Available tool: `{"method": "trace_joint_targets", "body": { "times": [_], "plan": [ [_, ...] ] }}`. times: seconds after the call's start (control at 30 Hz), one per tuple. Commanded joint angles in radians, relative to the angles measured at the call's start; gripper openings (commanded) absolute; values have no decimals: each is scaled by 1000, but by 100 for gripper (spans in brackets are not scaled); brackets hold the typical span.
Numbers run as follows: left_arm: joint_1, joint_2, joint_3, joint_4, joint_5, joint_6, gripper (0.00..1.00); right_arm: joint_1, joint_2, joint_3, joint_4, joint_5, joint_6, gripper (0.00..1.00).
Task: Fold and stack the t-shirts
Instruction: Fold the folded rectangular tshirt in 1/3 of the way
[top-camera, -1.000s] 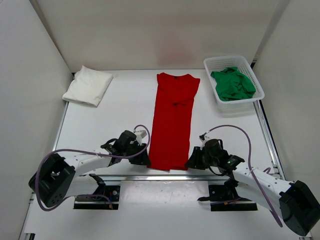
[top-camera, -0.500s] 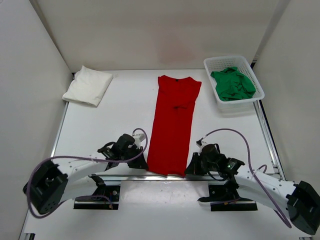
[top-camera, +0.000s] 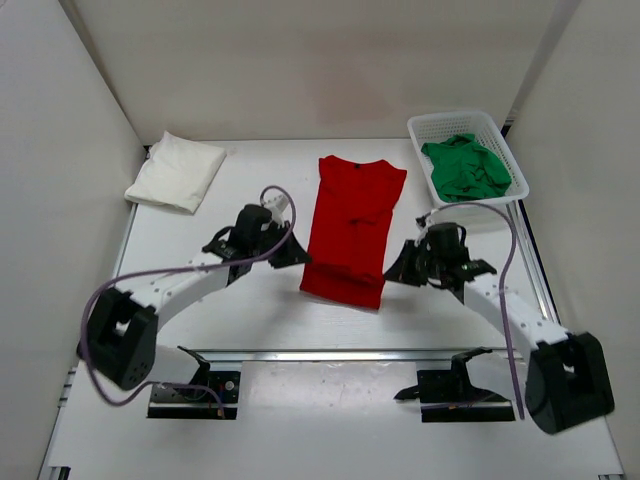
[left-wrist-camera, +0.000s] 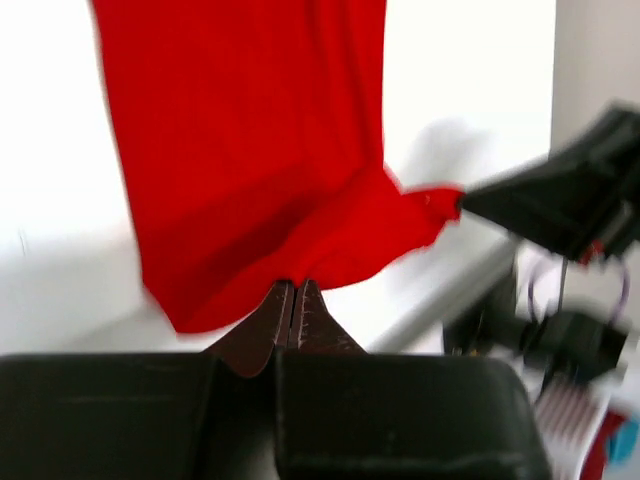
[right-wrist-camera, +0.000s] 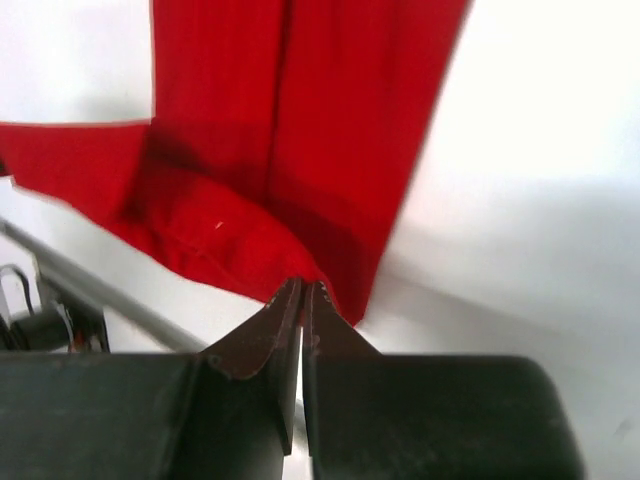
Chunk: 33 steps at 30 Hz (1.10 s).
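Note:
The red t-shirt (top-camera: 352, 222) lies lengthwise mid-table, its near hem lifted and doubled back toward the collar. My left gripper (top-camera: 297, 256) is shut on the hem's left corner; in the left wrist view (left-wrist-camera: 292, 283) the red cloth (left-wrist-camera: 240, 150) hangs from the closed tips. My right gripper (top-camera: 394, 272) is shut on the hem's right corner, and the right wrist view (right-wrist-camera: 303, 285) shows the red cloth (right-wrist-camera: 290, 130) folded above the tips. The white t-shirt (top-camera: 176, 171) lies folded at the back left. The green t-shirt (top-camera: 464, 167) lies crumpled in the basket.
The white lattice basket (top-camera: 497, 205) stands at the back right. A metal rail (top-camera: 340, 353) runs along the table's near edge. White walls close in the left, back and right sides.
Both grippers have lifted the red shirt's near hem from the front edge and carried it toward the back, so the shirt now looks shorter and doubled over.

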Motion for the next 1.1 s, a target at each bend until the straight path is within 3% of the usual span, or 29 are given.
{"method": "trace_joint_targets", "body": {
  "times": [0.0,0.2,0.4,0.57,0.67,0.73,0.83,0.93,0.97,1.03,1.07],
  "plan": [
    [55,164,177,84,-61,-6,0,-66,159,184,80,-16,-170,0],
    [112,447,407,123,-116,-25,0,-203,438,373,194,-60,-175,0],
    [139,643,548,130,-106,-44,0,-232,672,522,221,-85,-175,0],
    [144,688,613,180,-86,-67,14,-243,779,605,243,-59,-172,0],
    [155,644,587,219,-84,-95,28,-240,806,651,223,-45,-169,5],
    [158,602,549,250,-80,-100,38,-238,789,660,206,-21,-175,20],
    [140,492,431,307,-121,-117,40,-221,714,625,202,13,-184,35],
    [106,398,294,383,-117,-147,40,-211,626,547,228,65,-186,41],
    [101,384,239,397,-112,-147,39,-198,591,507,231,71,-199,39],
    [74,377,174,442,-75,-163,38,-159,557,414,261,47,-201,17],
    [61,381,144,439,-77,-157,37,-128,528,389,272,39,-198,13]
  ]
}}
